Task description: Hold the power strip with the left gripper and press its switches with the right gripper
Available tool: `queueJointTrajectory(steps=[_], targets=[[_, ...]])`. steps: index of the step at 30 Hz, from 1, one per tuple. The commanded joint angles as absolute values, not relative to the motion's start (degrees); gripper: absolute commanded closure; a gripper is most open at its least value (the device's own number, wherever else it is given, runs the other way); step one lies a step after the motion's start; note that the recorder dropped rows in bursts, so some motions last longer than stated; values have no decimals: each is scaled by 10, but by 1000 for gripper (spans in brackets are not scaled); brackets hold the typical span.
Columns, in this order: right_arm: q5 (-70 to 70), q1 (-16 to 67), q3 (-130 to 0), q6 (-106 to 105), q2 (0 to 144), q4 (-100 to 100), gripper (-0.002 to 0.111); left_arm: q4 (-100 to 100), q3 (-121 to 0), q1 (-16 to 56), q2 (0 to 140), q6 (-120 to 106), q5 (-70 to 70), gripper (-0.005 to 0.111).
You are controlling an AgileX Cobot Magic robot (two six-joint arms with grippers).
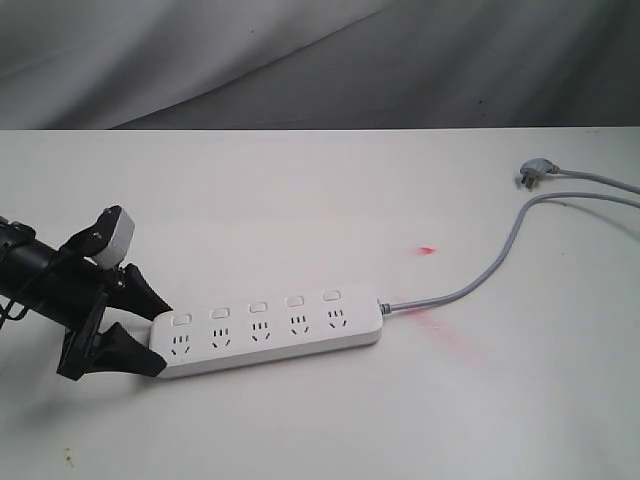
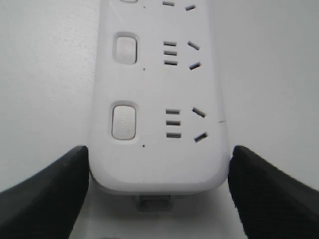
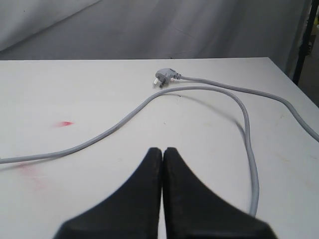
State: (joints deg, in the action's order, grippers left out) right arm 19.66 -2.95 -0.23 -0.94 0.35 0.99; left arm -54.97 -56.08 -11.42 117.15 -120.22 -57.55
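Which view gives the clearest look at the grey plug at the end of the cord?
The right wrist view: the plug appears larger there, unobstructed, with its cord leading off clearly. The exterior view shows it only small, near the right edge. The left wrist view does not show it at all.

Robot body, appearance only: two black pincers, one arm partly in frame.

Left pincer [image 1: 160, 342]: two matt black wedge-shaped fingers [image 1: 135, 358], broad at the root and tapering to blunt points, with edges that look slightly rounded in the wrist view. A small light-grey box [image 1: 118, 235] with rounded corners is mounted on a black bracket [image 1: 88, 240] above the fingers. Behind it is a thin black tubular arm [image 1: 30, 262], cut off at the left edge. Right pincer [image 3: 162, 152]: only its fingers [image 3: 124, 204] are visible. They have the same matt black wedge form, with smooth faces, flared bases and narrow rounded tips.
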Motion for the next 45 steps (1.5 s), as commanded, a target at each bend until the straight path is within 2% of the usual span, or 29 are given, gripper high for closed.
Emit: queueJointTrajectory(steps=[1,18,20,23,25,32,38,41,45], targets=[[193,-35,0,-7,0,12,108,-547,-560,-112,1174,-1200,-567,50],[193,-35,0,-7,0,12,108,-564,-560,-112,1174,-1200,-570,50],[193,-35,0,-7,0,12,108,-564,-560,-112,1174,-1200,-570,42],[193,-35,0,-7,0,12,108,-568,-560,-112,1174,-1200,-571,19],[193,-35,0,-7,0,12,108,-571,-560,-112,1174,-1192,-583,9],[193,-35,0,-7,0,12,108,-605,-578,-114,1105,-1147,-604,9],[193,-35,0,-7,0,12,108,-626,-626,-114,985,-1113,-603,15],[193,-35,0,-7,0,12,108,-628,-648,-114,930,-1084,-602,30],[193,-35,0,-7,0,12,108,-624,-665,-114,866,-1044,-602,63]])
